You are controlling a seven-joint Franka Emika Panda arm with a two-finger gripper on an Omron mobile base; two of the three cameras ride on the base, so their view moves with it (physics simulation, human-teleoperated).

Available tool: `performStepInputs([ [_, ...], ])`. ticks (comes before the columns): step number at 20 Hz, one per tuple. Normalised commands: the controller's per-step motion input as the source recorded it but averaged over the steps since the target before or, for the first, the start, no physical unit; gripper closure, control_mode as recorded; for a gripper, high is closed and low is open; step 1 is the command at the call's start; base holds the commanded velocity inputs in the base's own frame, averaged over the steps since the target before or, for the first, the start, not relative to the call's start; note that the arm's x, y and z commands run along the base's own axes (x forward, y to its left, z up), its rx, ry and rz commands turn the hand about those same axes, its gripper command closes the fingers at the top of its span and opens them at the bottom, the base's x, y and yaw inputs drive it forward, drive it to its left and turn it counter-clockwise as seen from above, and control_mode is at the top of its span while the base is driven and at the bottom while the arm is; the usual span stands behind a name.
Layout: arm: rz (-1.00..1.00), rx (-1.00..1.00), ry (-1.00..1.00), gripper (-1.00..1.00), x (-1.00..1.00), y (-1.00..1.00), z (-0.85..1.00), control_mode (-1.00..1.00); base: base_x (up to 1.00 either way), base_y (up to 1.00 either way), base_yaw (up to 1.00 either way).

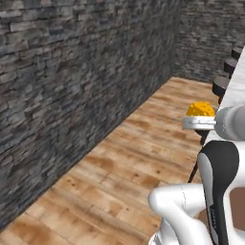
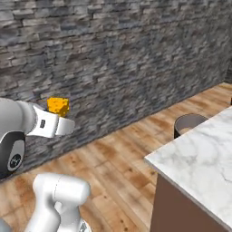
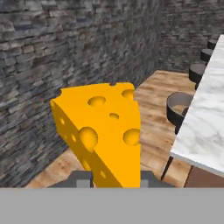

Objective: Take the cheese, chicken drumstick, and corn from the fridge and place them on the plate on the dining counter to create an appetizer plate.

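A yellow-orange wedge of cheese (image 3: 103,131) with holes stands big in the middle of the hand view, gripped at its base by my gripper (image 3: 114,180). From the left base view the cheese (image 1: 200,109) pokes up above the hand, high over the wood floor. In the right base view the cheese (image 2: 58,106) sits at the tip of my gripper (image 2: 61,118), in front of the stone wall. The dining counter (image 2: 204,154) with its white marble top lies to the right, its near corner (image 3: 201,135) beside the cheese. The plate, corn, chicken drumstick and fridge are out of view.
A dark stone wall (image 1: 72,86) runs along the left and across the back. Dark round stools (image 3: 177,107) stand in a row along the counter's left edge, over the wood plank floor (image 1: 115,177). My white arm (image 1: 215,182) rises at the lower right.
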Motion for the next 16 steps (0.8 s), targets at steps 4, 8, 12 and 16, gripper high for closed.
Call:
performStepInputs([
  [4, 0.00, 0.00, 0.00, 1.00, 0.00, 0.00, 0.00, 1.00, 0.70, 0.11, -0.78],
  [8, 0.00, 0.00, 0.00, 1.00, 0.00, 0.00, 0.00, 1.00, 0.89, 0.48, -0.76],
  [12, 0.00, 0.00, 0.00, 1.00, 0.00, 0.00, 0.00, 1.00, 1.00, 0.95, -0.62],
  [16, 0.00, 0.00, 0.00, 1.00, 0.00, 0.00, 0.00, 1.00, 0.94, 1.00, -0.47],
])
